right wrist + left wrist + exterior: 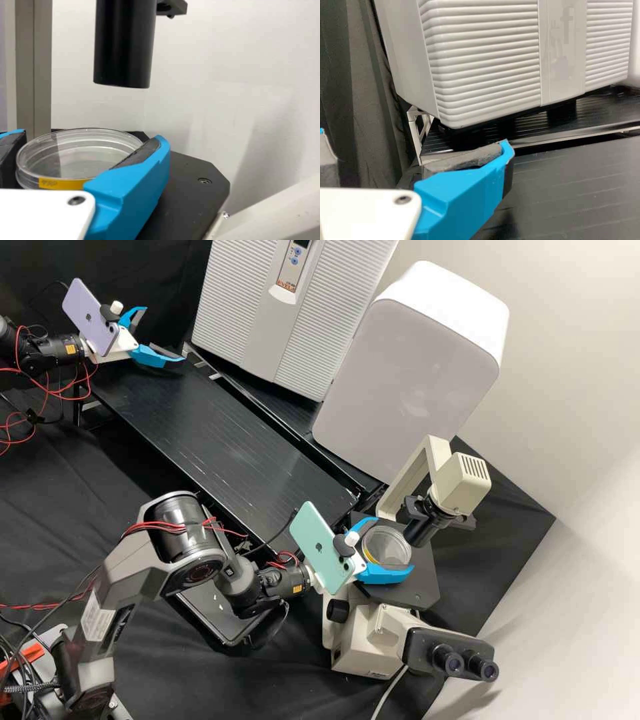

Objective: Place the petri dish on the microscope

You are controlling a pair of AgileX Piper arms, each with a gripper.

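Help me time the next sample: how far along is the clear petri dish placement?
Already done: the clear round petri dish is over the flat black stage of the cream-coloured microscope. In hand: the right blue-fingered end effector holds it by its sides. Remaining: setting it down, if it isn't resting already, which I can't tell, then release and withdrawal.

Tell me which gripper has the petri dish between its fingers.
The right gripper, at the microscope; the left gripper is open, with nothing between its fingers.

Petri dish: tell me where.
In the high view, the petri dish sits right of centre, between the fingers of the right gripper, over the microscope stage.
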